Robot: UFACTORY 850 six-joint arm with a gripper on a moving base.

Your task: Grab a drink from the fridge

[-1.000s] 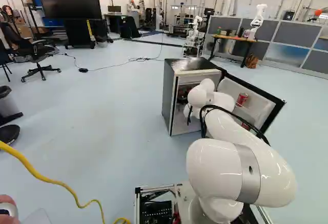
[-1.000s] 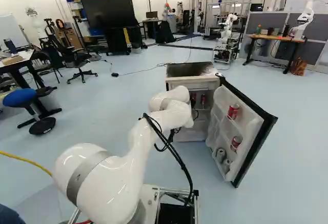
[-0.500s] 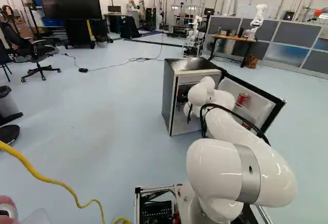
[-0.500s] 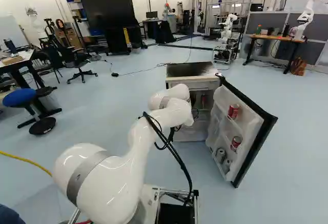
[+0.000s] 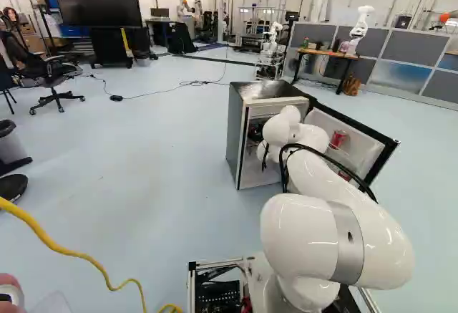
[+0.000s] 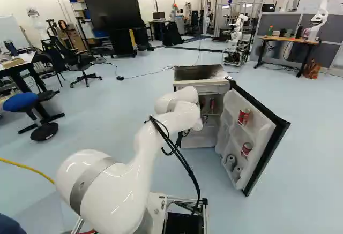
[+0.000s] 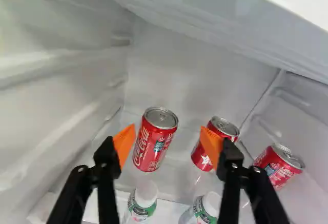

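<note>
Fingers (image 7: 124, 143): wide apart, orange pads facing each other; nothing gripped
Target can: red can (image 7: 154, 144) in the fridge, shows in the gap between the fingers, closer to one pad than the other; can't tell if that pad touches it
Second can: red-and-silver can (image 7: 200, 157), partly hidden behind the other pad
Third can: another red can (image 7: 277, 168), outside the fingers, past the second can
Bottles: two with white caps and green on the labels; one (image 7: 146, 196) just beside the target can, the other (image 7: 207, 206) near the second can; lower parts cut off
Arm: white arm (image 6: 177, 119), reaching to the fridge opening, black cables along it; its far end is hidden in both base views
Fridge (image 5: 240, 134): on the floor ahead, dark top; standing open
Door (image 6: 270, 151): swung out to the right of the fridge; red can (image 6: 244, 117) on the upper rack, red can (image 6: 246, 149) lower, grey can (image 6: 231, 161) beside that
Room: big dark screen (image 5: 96, 1) at the left of the left base view; another robot (image 6: 320, 17) by a desk (image 6: 286, 39) at the far right; yellow cable (image 5: 68, 252) on the near left
</note>
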